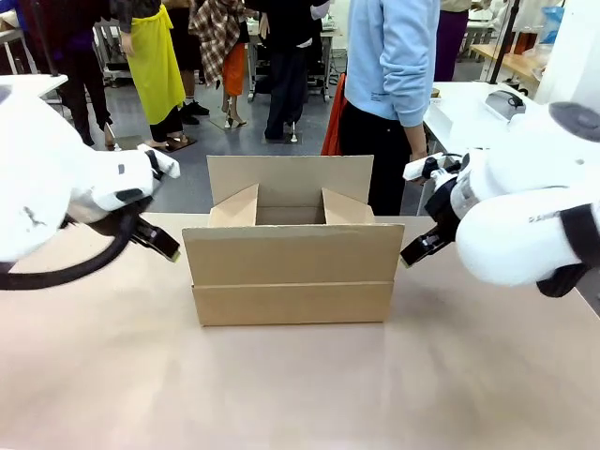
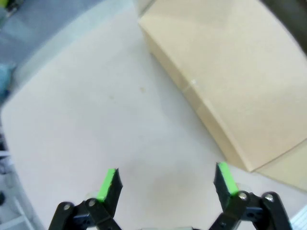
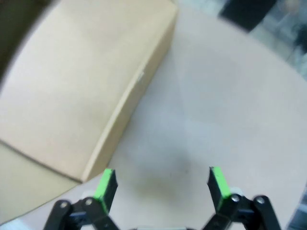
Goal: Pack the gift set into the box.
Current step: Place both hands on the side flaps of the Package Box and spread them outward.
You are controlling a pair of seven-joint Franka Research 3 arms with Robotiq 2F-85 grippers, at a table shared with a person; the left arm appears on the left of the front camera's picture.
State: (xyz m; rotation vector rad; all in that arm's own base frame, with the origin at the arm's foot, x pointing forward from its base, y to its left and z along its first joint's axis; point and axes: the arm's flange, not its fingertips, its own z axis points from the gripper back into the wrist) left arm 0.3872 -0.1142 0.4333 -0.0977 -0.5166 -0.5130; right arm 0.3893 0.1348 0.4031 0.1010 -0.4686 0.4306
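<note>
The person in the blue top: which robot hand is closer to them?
Right. The right gripper hangs open at the right end of the box, just in front of the person. The left gripper, also open, is past the box's left end, farther away.

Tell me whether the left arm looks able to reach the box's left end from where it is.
Probably yes. The left gripper hangs open close beside the box, with bare table between them and nothing held between its fingers.
</note>
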